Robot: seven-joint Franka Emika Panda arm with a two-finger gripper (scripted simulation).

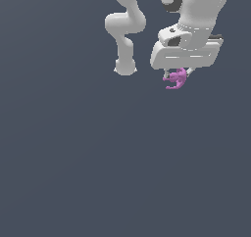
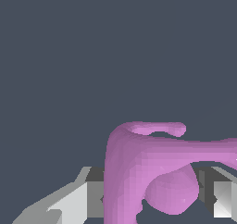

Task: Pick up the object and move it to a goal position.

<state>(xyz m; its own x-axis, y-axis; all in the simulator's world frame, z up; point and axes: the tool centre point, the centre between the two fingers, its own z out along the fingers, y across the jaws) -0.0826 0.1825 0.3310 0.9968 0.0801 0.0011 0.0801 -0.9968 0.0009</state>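
The small pink-purple claw-like object hangs just under the white gripper — its curled prongs poking out below — and in the wrist view the object sits pinched between the two fingers.

One pink-purple object, one white arm, one gripper.

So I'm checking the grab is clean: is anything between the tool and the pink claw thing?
Nothing visible. The pink claw thing sits right under the tool, between its fingers in the wrist view, with only plain grey around it.
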